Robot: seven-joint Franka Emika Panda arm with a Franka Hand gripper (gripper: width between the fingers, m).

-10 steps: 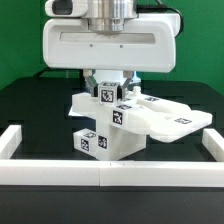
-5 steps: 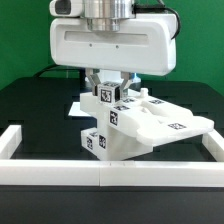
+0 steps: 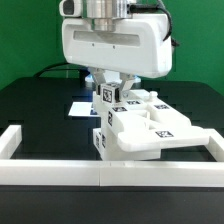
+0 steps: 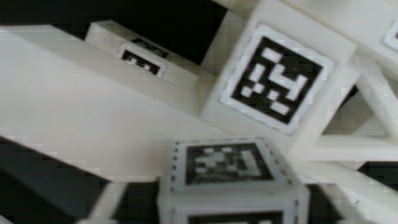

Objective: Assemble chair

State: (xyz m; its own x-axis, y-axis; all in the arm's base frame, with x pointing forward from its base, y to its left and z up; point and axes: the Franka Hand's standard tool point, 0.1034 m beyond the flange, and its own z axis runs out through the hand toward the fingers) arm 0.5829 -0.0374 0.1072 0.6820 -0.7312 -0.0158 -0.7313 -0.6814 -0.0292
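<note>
Scene: a white robot arm hangs over a black worktop (image 3: 30, 100), with a low white rail (image 3: 60, 178) across the bottom of the frame.
Chair: the chair (image 3: 140, 130), a cluster of joined white tagged blocks and slabs, sits at centre frame, just behind the rail, a wide flat slab reaching toward the right edge.
Claw: the claw (image 3: 108, 88) comes straight down from upper centre, its fingers part-way together on either side of an upright tagged piece at the top of the chair; it looks clamped on that piece.
Why held so: probably to steady or turn the whole structure from above.
Wrist view: tagged white faces fill the frame at very close range; the fingers cannot be made out.
Behind: a flat white board (image 3: 80, 107) shows at centre left.
</note>
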